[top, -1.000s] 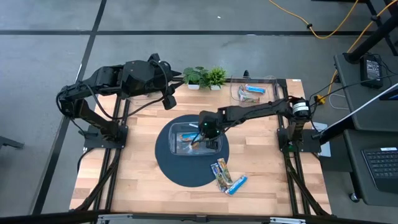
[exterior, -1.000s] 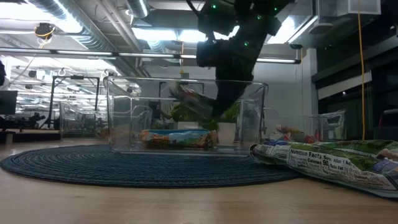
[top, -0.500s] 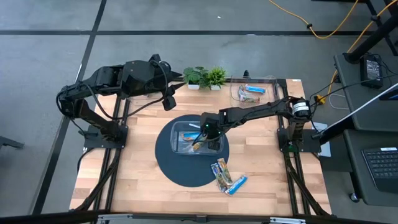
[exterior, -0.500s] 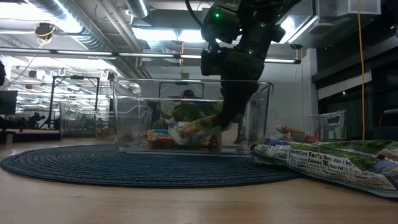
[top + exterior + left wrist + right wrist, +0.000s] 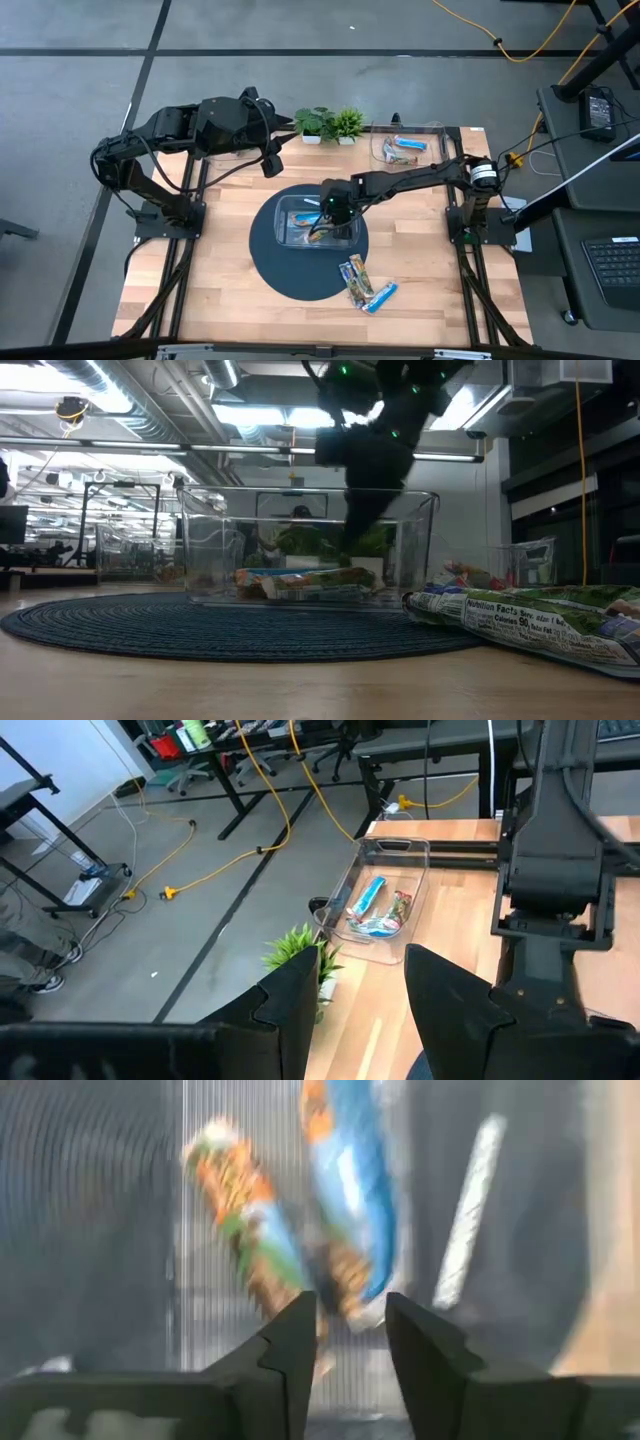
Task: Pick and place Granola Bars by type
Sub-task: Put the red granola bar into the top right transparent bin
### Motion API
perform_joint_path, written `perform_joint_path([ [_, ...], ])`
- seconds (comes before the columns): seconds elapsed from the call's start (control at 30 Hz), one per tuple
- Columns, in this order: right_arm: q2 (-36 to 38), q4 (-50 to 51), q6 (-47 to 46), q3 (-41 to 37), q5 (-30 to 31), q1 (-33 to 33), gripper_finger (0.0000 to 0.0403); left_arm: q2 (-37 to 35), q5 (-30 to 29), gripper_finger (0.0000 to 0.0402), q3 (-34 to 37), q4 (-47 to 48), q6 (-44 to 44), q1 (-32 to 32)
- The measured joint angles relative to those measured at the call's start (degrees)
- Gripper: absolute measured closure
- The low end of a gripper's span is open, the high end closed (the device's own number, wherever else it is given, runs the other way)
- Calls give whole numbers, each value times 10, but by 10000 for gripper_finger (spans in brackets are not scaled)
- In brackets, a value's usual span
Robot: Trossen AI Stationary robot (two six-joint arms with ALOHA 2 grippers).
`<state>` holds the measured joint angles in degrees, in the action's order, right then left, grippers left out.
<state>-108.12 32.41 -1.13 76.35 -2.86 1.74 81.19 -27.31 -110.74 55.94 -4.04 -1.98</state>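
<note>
table: pale wood, smooth | mat: dark woven, ribbed | bin: clear plastic | bars: glossy foil

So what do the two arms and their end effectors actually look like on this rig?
Both arms are matte black with chunky jointed links. The left arm has black cables looping along it. The right arm carries a silver band near its base, and green lights glow near its end effector. Fingers are dark, blocky and angular.

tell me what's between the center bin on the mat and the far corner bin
Only the right arm, stretching above bare wooden table from beside the corner bin to the center bin, as the high view shows.
</note>
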Motion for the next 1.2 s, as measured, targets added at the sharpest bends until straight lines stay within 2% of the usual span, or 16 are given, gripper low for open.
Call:
perform_joint_path([
  [0.27, 32, 65, 91, 109, 124, 0, 256, 0, 0, 258, 0, 0, -27, 0],
  [0.4, 78, 99, 94, 120, 172, -1, 256, 0, 1, 258, 0, 0, -46, 0],
  [0.53, 133, 139, 59, 109, 207, -10, 256, 0, 3, 258, 0, 0, -70, 0],
  [0.77, 213, 214, 27, 87, 210, -62, 256, 0, 3, 258, 0, 0, -123, 0],
  [0.97, 259, 224, -19, 42, 190, -152, 256, 0, 4, 258, 0, 0, -165, 0],
  [1.2, 265, 264, -93, 21, 144, -272, 256, 0, 4, 258, 0, 0, -170, 0],
])
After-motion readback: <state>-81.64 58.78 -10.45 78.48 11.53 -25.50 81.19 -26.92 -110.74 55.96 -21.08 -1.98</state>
